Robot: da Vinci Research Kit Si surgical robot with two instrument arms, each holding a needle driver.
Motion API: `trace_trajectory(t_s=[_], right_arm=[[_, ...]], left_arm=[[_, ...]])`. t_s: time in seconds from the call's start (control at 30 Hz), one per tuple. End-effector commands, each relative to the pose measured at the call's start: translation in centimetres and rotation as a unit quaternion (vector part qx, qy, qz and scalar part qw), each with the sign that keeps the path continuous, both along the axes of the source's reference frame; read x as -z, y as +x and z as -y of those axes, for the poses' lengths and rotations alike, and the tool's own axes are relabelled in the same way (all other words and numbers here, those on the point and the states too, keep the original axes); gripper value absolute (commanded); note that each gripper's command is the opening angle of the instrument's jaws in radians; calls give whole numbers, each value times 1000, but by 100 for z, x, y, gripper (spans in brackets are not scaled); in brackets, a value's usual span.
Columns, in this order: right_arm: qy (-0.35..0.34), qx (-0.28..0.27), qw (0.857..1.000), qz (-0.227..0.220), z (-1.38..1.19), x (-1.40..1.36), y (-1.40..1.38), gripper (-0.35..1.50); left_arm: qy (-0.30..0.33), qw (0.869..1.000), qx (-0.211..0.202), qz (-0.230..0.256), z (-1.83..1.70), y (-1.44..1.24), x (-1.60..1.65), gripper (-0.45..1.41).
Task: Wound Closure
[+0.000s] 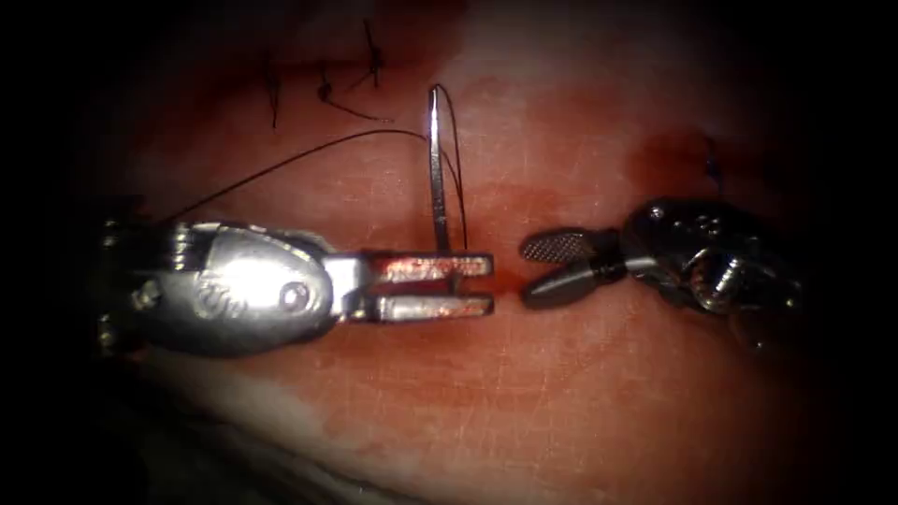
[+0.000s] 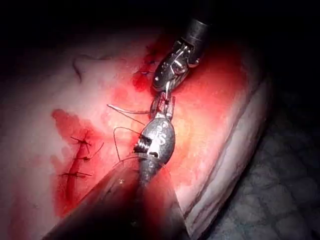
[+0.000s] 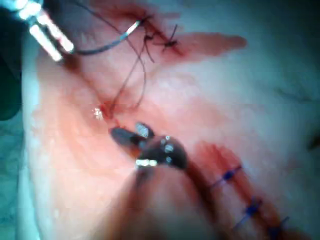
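Observation:
My left tool [image 1: 490, 285] comes in from the left and is shut on the curved needle [image 1: 436, 168] near its point end. The needle stands upright above the tissue [image 1: 561, 393], out of it, with its tail end up. Dark thread [image 1: 281, 164] leaves the tail; one strand runs down beside the needle to the red wet spot [image 1: 500, 281], another sweeps left. My right tool [image 1: 524, 271] faces the left one from the right, open and holding nothing. The needle [image 2: 125, 108] juts sideways from the left tool [image 2: 162, 106]. Thread [image 3: 127, 80] drops from the needle [image 3: 112, 45] into the tissue by my right tool [image 3: 117, 131].
Dark knotted stitches [image 1: 323, 91] with cut thread ends lie along the closed stretch of the cut behind the needle, also visible as stitches [image 2: 80, 157]. Blue stitches [image 3: 227, 175] cross another red line. Red fluid [image 1: 524, 206] stains the middle. The tissue's cut edge [image 2: 235, 165] falls away.

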State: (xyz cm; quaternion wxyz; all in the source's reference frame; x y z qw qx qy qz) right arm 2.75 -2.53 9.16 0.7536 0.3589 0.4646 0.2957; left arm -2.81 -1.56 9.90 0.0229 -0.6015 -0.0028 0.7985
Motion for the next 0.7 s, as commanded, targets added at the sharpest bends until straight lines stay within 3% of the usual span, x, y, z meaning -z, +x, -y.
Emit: trace_trajectory(t_s=[0.03,0.37,0.7], right_arm=[[6,-3,1000,-2,3,-5,6,57],[39,-16,999,-15,-7,7,-5,61],[118,-44,992,-29,-16,30,-16,39]], left_arm=[[-1,1000,0,2,4,-5,-6,-45],[-20,1000,-8,8,10,-10,-8,-45],[-36,999,-25,14,40,-30,-46,-45]])
